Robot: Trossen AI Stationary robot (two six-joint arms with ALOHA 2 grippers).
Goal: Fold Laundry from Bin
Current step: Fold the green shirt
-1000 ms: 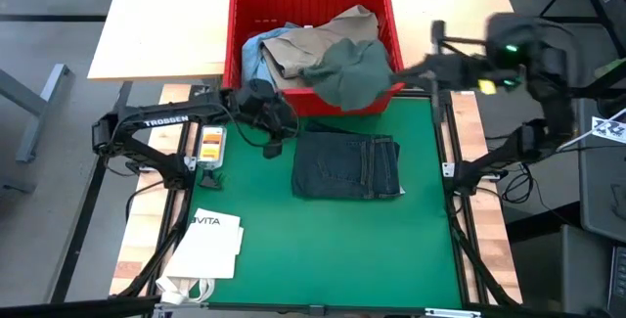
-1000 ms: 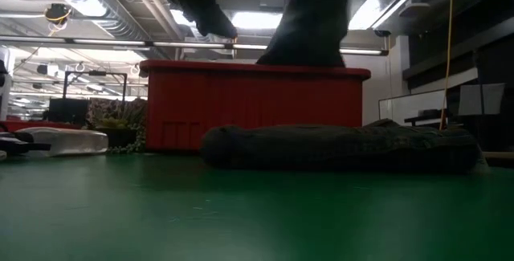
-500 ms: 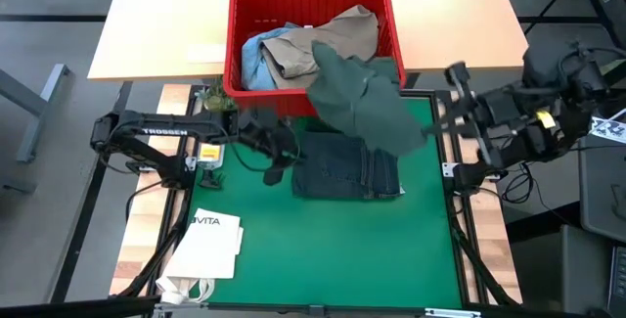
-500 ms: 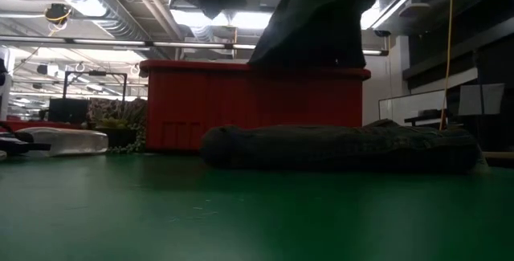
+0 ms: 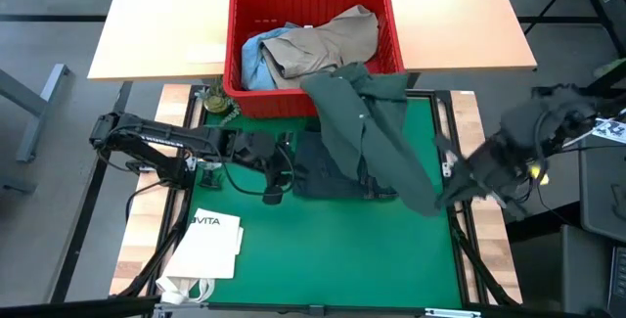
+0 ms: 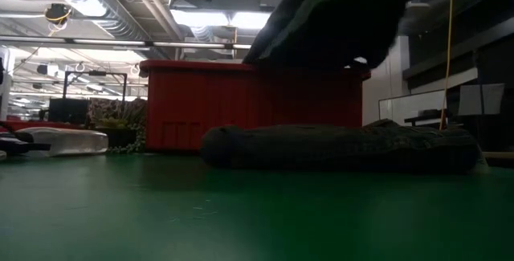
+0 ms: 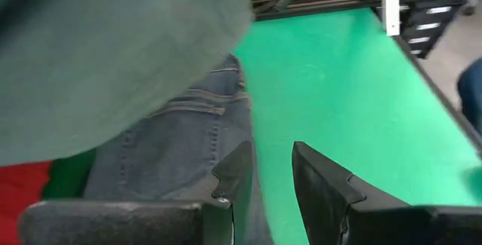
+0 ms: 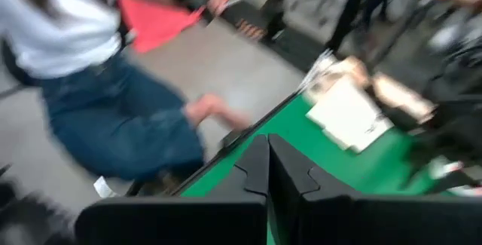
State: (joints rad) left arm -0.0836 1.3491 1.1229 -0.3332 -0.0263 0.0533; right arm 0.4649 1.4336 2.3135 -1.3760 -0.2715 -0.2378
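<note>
One shirt trails from the bin across the jeans; our right gripper, pinched shut on its corner, should pull clear while the left gripper waits part-open, empty.

right gripper: blurred | folded jeans: seemingly half hidden under green shirt

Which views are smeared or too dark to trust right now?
High view: right arm and its gripper are motion-blurred while holding the dark green shirt; the left gripper and red bin are sharp. Right wrist view: wholly smeared. Low view: backlit, the folded jeans in shadow. Left wrist view: the shirt close up, soft.
</note>
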